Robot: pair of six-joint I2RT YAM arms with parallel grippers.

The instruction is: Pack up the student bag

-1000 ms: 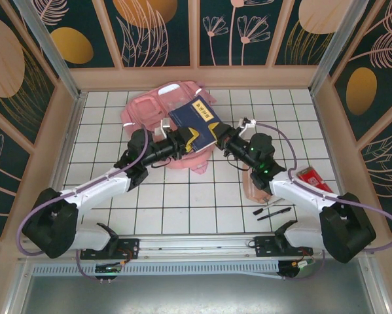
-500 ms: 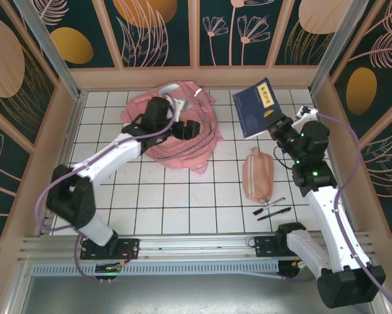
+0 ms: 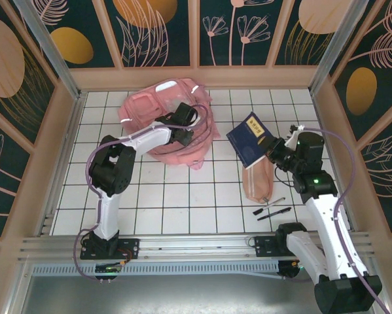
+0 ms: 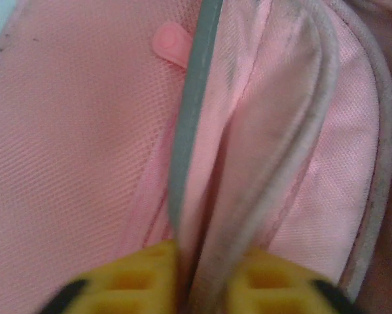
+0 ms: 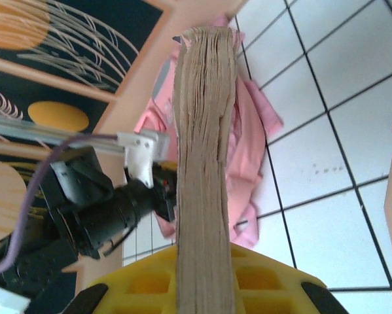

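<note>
Student bag (image 3: 146,108): I see it lying crumpled just left of the middle of the tiled table (image 3: 182,196), near the back wall. My left gripper (image 4: 194,261) is pinched together on a fold of its pink fabric. My right gripper (image 3: 272,152) clamps the dark blue notebook (image 3: 250,137), which is held tilted just above the peach pouch (image 3: 258,180).

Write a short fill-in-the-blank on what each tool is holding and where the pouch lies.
1. The left tool is shut on fabric of the pink ____.
2. The right tool grips a dark blue ____.
3. The peach pouch lies on the tiles on the ____ arm's side.
Missing words: student bag; notebook; right.
</note>
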